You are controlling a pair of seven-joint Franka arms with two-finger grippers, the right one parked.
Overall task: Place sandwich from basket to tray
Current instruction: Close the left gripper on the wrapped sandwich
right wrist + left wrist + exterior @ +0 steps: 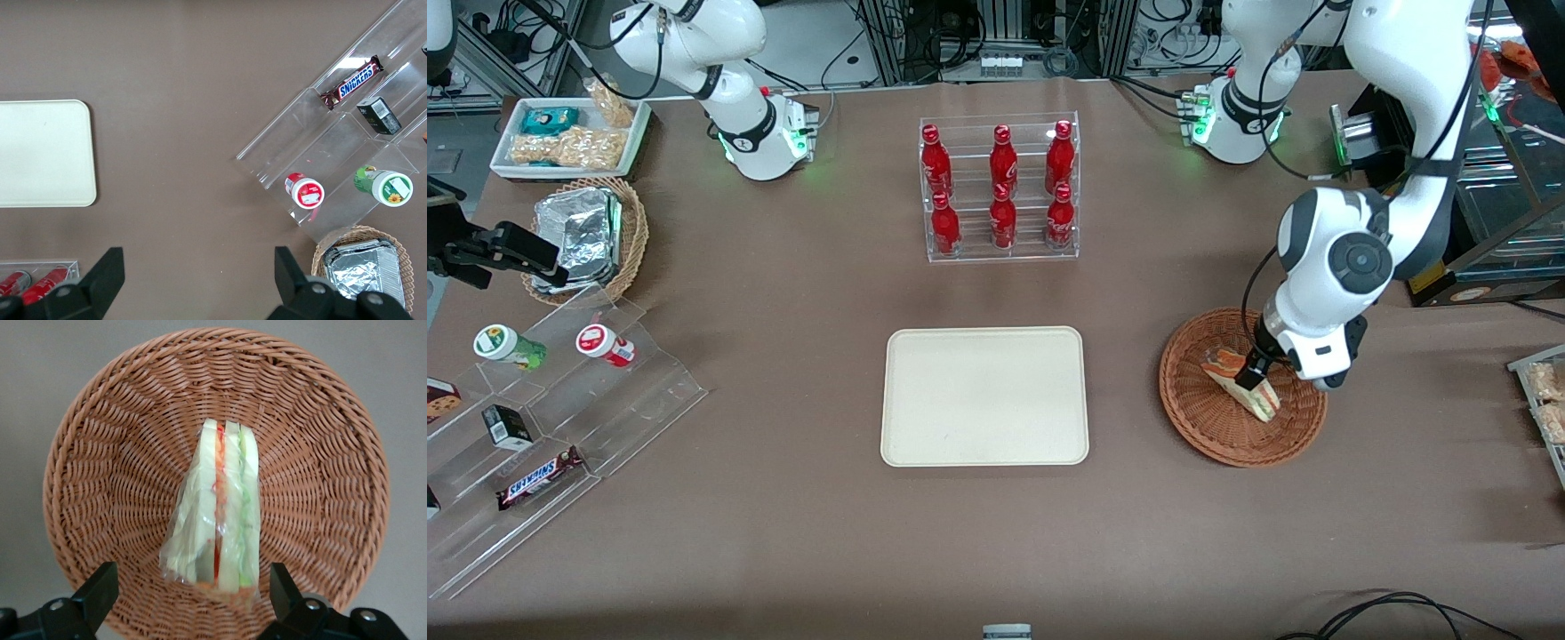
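The sandwich point(1243, 384) is a clear-wrapped wedge with orange-red and green filling. It lies in the reddish-brown wicker basket point(1199, 418) toward the working arm's end of the table. My left gripper point(1256, 372) hangs well above the sandwich inside the basket. In the left wrist view the sandwich point(220, 513) lies on the basket point(120, 453), with the gripper point(193, 583) open and one black finger on each side of the wedge's wide end, not touching it. The cream tray point(984, 396) lies empty at the table's middle, beside the basket.
A clear rack of red bottles point(1000, 188) stands farther from the front camera than the tray. A clear stepped stand with snacks point(534, 427), a tan basket of foil packets point(591, 233) and a white snack tray point(569, 135) lie toward the parked arm's end.
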